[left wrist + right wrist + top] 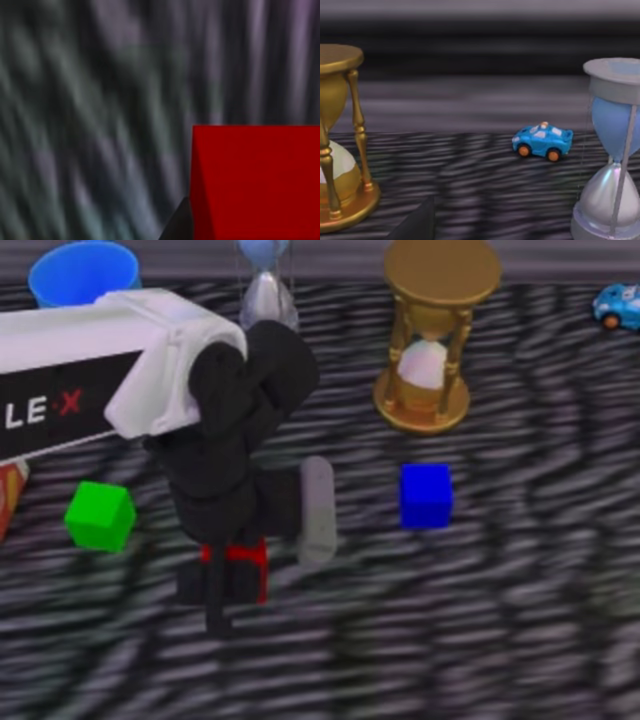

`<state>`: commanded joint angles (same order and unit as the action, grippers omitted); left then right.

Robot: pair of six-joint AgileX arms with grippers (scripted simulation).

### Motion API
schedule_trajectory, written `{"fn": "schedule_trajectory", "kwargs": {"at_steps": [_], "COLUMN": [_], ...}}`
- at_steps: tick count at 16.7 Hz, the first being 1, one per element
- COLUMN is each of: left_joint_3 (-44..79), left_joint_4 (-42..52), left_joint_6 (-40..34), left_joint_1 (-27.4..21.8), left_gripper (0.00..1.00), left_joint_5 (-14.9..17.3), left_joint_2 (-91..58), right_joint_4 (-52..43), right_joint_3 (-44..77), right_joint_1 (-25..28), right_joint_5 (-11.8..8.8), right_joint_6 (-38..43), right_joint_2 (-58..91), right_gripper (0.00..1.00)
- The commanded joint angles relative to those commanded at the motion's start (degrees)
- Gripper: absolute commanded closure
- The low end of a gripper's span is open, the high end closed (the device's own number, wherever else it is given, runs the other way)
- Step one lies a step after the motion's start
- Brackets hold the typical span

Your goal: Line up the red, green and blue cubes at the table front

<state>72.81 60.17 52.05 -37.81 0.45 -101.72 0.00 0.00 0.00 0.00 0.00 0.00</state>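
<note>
The left pincer [232, 575] sits over the small glossy red cube [247, 558]; I cannot tell its grip; a loose hold risks dropping it.

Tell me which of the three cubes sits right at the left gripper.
The red cube: it sits under the left gripper, partly hidden by it. The green cube and blue cube stand apart, uncovered.
</note>
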Motion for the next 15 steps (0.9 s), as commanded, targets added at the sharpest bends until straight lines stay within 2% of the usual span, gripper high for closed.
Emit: {"fn": "schedule_trajectory", "kwargs": {"at_steps": [6, 15], "left_joint_3": [-0.5, -8.8], "left_joint_4": [-0.8, -15.3], "left_joint_6": [0.0, -0.1], "left_joint_1": [0.2, -0.3], "left_gripper": [1.0, 1.0], "left_joint_5": [0.0, 0.0], "left_joint_2": [-0.5, -6.5], "right_joint_4": [0.0, 0.0], "right_joint_3": [0.0, 0.0], "right_joint_1": [0.0, 0.0], "right_joint_5": [0.0, 0.0], "right_joint_6": [0.0, 0.0], "right_joint_2": [0.0, 0.0], "right_gripper": [0.0, 0.0]}}
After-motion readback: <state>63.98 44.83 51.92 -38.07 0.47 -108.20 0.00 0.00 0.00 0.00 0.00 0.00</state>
